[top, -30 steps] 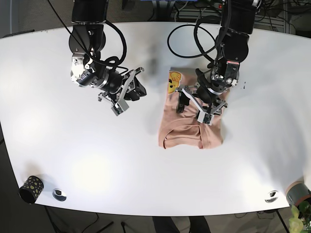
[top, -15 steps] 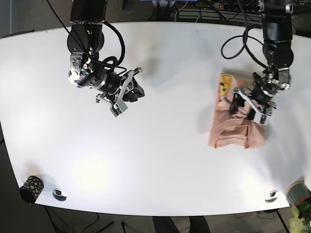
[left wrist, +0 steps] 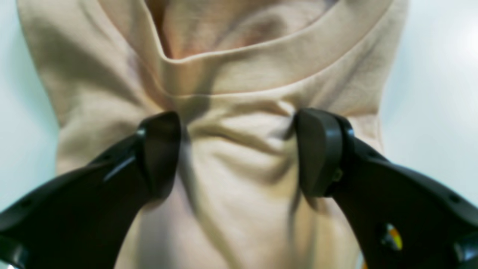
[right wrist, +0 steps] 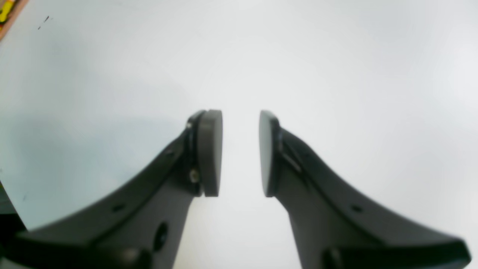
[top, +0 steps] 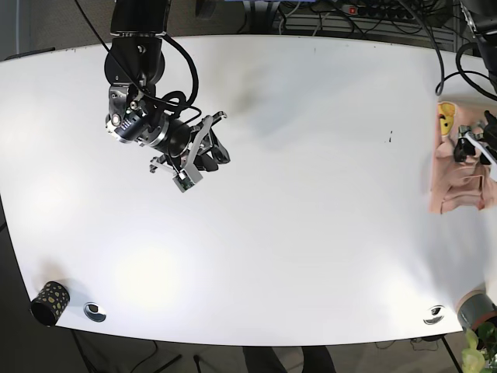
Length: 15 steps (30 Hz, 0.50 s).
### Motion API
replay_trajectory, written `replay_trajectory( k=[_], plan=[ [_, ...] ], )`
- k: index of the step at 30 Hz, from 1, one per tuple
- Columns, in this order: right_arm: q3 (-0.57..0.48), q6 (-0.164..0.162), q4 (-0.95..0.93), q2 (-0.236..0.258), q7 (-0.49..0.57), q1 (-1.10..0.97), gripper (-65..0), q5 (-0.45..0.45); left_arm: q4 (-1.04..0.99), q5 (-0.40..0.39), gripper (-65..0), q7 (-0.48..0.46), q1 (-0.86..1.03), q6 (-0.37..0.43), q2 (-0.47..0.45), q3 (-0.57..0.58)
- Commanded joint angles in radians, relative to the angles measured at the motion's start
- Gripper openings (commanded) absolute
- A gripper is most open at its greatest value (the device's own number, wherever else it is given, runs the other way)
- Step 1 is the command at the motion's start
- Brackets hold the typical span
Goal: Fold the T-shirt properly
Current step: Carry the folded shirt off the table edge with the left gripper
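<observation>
The peach T-shirt lies folded at the far right edge of the white table, with its yellow print at the far end. My left gripper rests on it. In the left wrist view the left gripper has its jaws wide apart, pressed on the T-shirt just below the collar, with fabric bunched between them. My right gripper hovers over bare table at the left, far from the shirt. In the right wrist view the right gripper shows a narrow gap and holds nothing.
A patterned cup and a small metal disc sit at the front left corner. Another disc, a grey cup and a plant are at the front right. The shirt lies close to the table's right edge.
My left gripper has slid the folded T-shirt from the table's middle to its far right edge. The right arm has shifted only slightly.
</observation>
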Motion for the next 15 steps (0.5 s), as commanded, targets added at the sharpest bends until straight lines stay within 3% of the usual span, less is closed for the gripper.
replay_trajectory(
  k=[1,9,15],
  plan=[
    [-0.001,0.006,0.021,0.025,0.022,0.015,-49.0,0.014,-0.016,0.098,-21.0,0.09,0.012,0.0,-0.058,-0.005],
    [-0.004,0.006,0.043,0.031,0.022,0.014,-49.0,0.013,-0.013,0.098,-21.1,0.09,0.015,-0.069,-0.124,-0.12],
    [0.0,0.006,0.043,0.031,0.022,0.012,-49.0,0.013,0.026,0.099,-21.1,0.094,0.016,-0.069,-0.151,-0.138]
  ],
)
